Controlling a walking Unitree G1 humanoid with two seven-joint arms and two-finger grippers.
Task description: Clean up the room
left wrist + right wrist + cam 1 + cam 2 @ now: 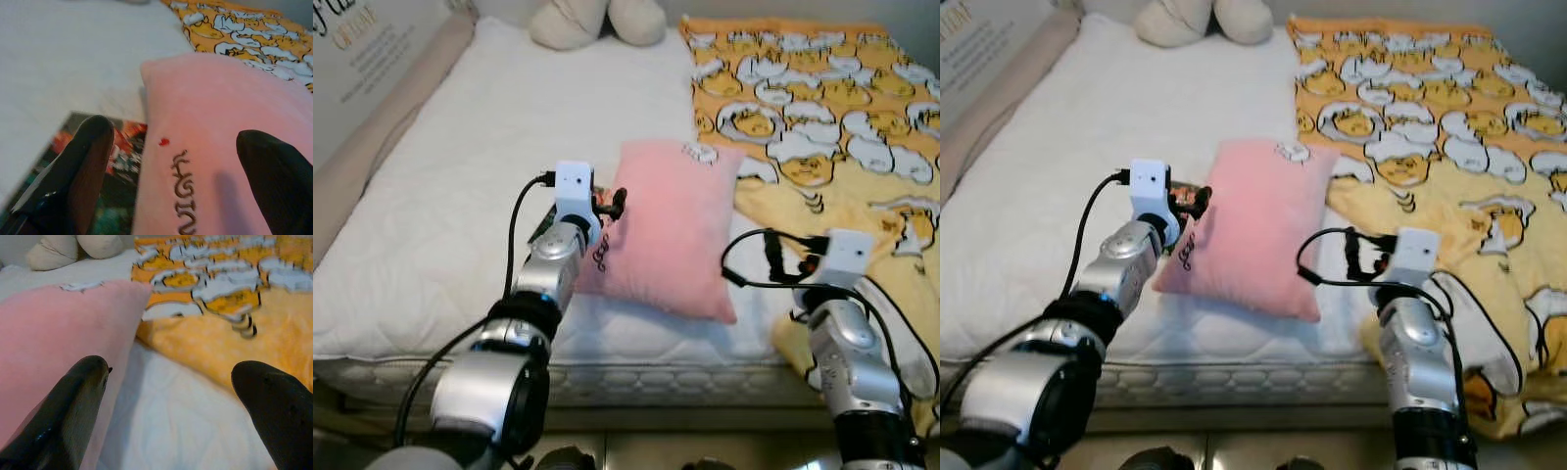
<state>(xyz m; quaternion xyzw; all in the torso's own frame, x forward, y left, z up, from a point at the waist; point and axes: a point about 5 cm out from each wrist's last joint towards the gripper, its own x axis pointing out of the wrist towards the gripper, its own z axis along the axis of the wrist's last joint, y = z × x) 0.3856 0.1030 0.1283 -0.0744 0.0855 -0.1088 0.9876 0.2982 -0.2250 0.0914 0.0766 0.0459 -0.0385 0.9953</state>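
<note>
Left eye view: you are standing at the foot of a bed, looking down on a white quilted mattress [460,186] with a pink pillow [671,230] lying near its front edge, about midway across. A yellow cartoon-print blanket [822,127] is covering the right side of the bed and spilling over the near edge, and a cream plush toy [597,20] is sitting at the head end. Your left gripper [612,204] is reaching to the pillow's left edge; in the left wrist view its fingers [88,156] are spread wide, one over the embroidered corner of the pillow and the other over a dark printed book or magazine [105,176] that is lying partly tucked under that edge. Nothing is being held. Your right gripper [171,406] is hovering near the pillow's right side, its fingers also parted and empty, pointing at the gap of bare mattress between the pillow and the blanket. You appear to be lining up to take the pillow from both sides, the grasp not yet made. The next move probably calls for bringing each gripper in until the pillow's soft edge sits between the fingers, then closing, taking care that the left one catches the pillow only and not the printed item beneath it.
</note>
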